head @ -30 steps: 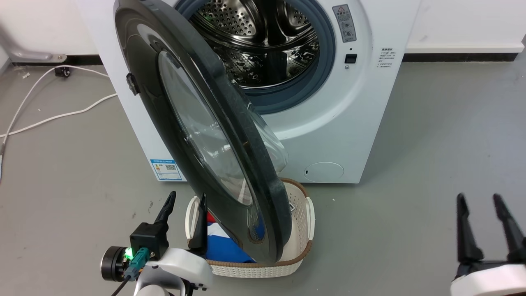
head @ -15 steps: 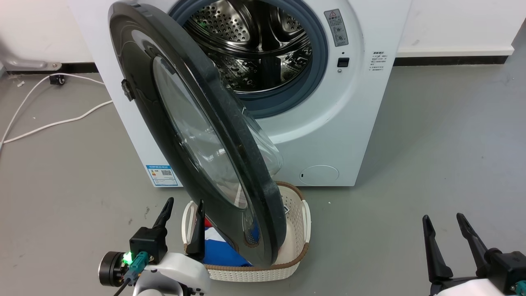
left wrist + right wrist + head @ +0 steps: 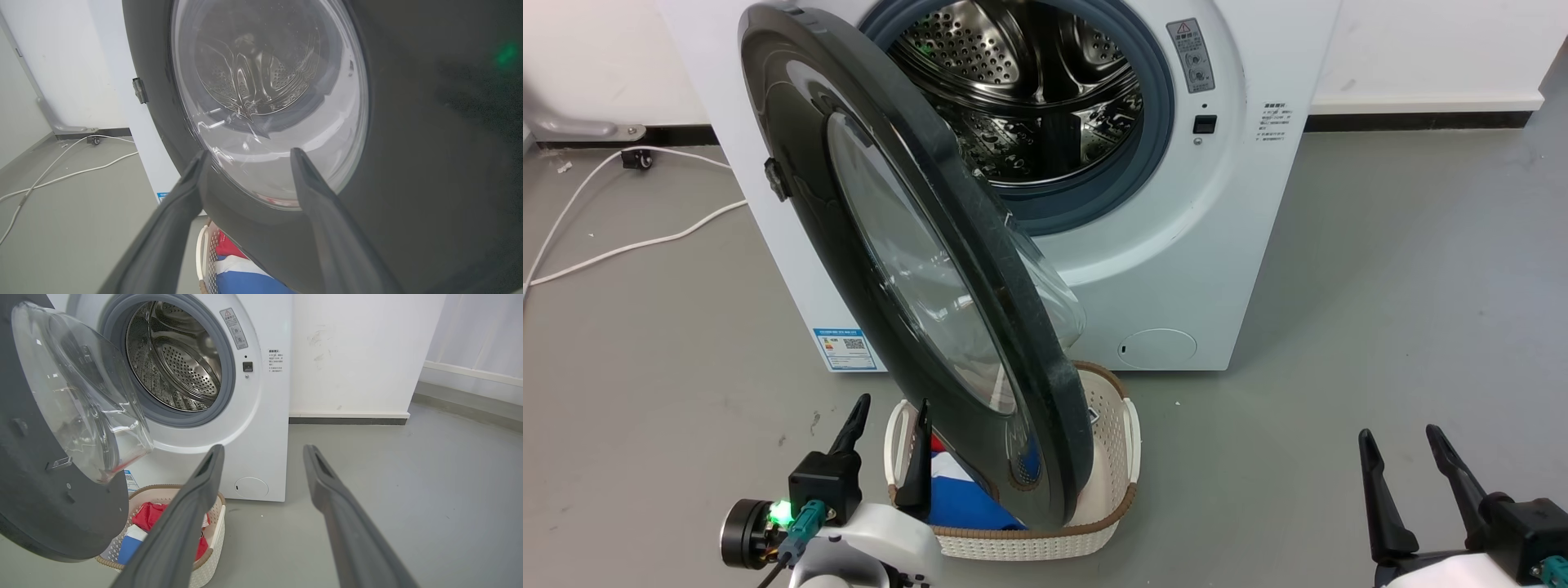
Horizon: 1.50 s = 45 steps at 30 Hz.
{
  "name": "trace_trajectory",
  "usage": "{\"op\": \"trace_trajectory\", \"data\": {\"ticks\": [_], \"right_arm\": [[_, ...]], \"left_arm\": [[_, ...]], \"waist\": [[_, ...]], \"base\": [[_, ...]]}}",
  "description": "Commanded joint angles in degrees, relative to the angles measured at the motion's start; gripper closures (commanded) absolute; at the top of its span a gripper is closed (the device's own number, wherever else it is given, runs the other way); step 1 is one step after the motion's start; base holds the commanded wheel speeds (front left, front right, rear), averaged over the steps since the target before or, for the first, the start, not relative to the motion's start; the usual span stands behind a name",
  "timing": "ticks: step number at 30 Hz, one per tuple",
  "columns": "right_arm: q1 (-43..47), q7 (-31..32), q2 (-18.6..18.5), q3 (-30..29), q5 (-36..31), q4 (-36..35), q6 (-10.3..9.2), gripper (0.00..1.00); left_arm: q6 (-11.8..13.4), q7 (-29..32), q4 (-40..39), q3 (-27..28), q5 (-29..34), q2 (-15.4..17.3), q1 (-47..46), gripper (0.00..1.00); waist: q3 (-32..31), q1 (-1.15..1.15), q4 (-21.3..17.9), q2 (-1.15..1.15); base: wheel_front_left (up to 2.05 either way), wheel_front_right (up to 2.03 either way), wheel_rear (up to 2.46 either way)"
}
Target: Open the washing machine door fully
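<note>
The washing machine (image 3: 1160,245) is a white front-loader with its steel drum (image 3: 1029,90) exposed. Its round black washing machine door (image 3: 809,212) stands swung out toward me, glass bowl bulging on the inner side (image 3: 81,396). My left gripper (image 3: 892,407) is open at the lower left, just outside the door's lower rim, holding nothing. In the left wrist view the left gripper (image 3: 247,157) points at the door's outer face (image 3: 429,143), close to the window. My right gripper (image 3: 1398,437) is open at the lower right, well clear of the door, and the right gripper (image 3: 263,449) is empty.
A cream laundry basket (image 3: 1123,482) with red and blue cloth sits on the floor under the door's lower edge, beside my left gripper. White cables (image 3: 621,245) trail on the grey floor at the left. Bare floor (image 3: 1405,269) lies right of the machine.
One second ago the head view shifted, then held still. My right gripper shows further left and lower. The door and left gripper have scarcely moved in the last half second.
</note>
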Motion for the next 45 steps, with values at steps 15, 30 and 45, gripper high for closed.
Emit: {"op": "trace_trajectory", "data": {"ticks": [15, 30, 45], "right_arm": [[-1.08, 0.34, 0.35, 0.08, -0.59, 0.21, -0.01, 0.00], [-2.10, 0.36, 0.34, -0.10, -1.06, 0.69, -0.01, 0.00], [-2.13, 0.46, 0.37, -0.67, -1.52, 1.00, -0.01, 0.00]], "left_arm": [[1.21, -0.15, -3.43, 0.94, -0.97, 0.00, -2.68, 1.00], [3.57, -0.13, -30.31, -0.65, -1.60, -0.02, -12.07, 1.00], [-1.68, 11.19, -41.37, -21.77, -7.50, 0.00, -9.33, 1.00]], "waist": [[0.27, 0.00, 0.31, 0.00], [0.13, 0.00, 0.61, 0.00], [-0.08, 0.00, 0.44, 0.00]], "base": [[0.00, 0.00, 0.00], [0.00, 0.00, 0.00], [0.00, 0.00, 0.00]]}}
